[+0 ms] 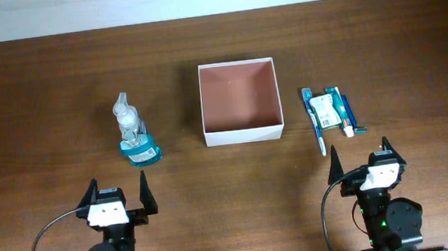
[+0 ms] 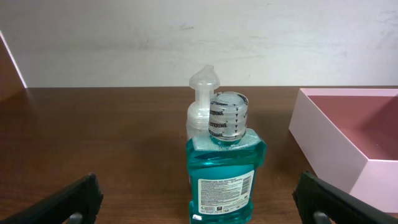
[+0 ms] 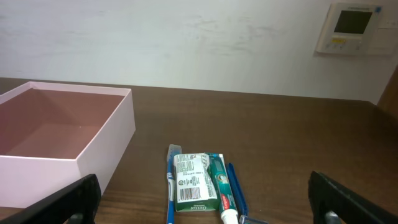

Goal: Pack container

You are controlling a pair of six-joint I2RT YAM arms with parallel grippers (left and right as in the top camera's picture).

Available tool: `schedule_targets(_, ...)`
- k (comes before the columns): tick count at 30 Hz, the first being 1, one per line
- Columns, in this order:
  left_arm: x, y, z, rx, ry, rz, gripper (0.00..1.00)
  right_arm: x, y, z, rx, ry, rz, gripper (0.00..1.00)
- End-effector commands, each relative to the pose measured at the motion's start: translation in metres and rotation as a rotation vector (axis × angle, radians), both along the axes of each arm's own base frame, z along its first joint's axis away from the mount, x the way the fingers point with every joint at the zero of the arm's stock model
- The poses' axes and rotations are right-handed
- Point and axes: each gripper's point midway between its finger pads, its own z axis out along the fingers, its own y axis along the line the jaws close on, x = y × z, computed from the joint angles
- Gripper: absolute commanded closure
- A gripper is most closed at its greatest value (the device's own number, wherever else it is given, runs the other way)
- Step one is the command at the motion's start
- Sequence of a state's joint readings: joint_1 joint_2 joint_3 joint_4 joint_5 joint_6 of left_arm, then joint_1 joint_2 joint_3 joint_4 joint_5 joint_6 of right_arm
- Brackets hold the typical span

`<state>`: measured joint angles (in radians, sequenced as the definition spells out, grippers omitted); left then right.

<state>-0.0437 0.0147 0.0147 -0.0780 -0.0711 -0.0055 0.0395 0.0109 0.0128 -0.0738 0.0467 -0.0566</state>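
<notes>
The left fingers (image 1: 145, 191) stand spread wide with nothing between them, at the lower left of the overhead frame; the left wrist view shows their dark tips (image 2: 69, 200) at its two bottom corners. The right fingers (image 1: 335, 171) are equally wide and hold nothing, at the lower right. Just above the left fingers, a teal mouthwash bottle (image 1: 142, 152) with a clear cap stands upright on the brown tabletop (image 1: 40, 94). A clear pump bottle (image 1: 127, 118) stands right behind it; whether the two touch cannot be told. Above the right fingers, a small cluster lies flat. It has a blue-and-white toothbrush (image 1: 317, 125), a white-and-green packet (image 1: 324, 109), a toothpaste tube (image 1: 342, 116) and a thin blue item (image 1: 352, 115) at its right edge, packed side by side. The container (image 1: 241, 134) sits in the middle of the overhead frame, between the bottles and that cluster and apart from both. It is square, shallow and lidless, with pale pink outer walls. Inside, only its pinkish-brown floor and walls show. From the left wrist view its near corner (image 2: 367, 163) is at the right edge.
</notes>
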Motion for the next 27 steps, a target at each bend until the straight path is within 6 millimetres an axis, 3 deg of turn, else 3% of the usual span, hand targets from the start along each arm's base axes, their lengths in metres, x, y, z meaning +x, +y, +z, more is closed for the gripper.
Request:
schedule_targets(1,-0.0002,0.0027,0.0002,-0.013,-0.008,0.016,0.00,-0.0001,-0.0016,-0.0029,0.002,0.004,-0.006,0.01)
schedule_targets(27,-0.0002,0.0027,0.0002,-0.013,-0.008,0.016,0.00,-0.0001,0.0011,-0.0030,0.013,0.005,0.009,0.01)
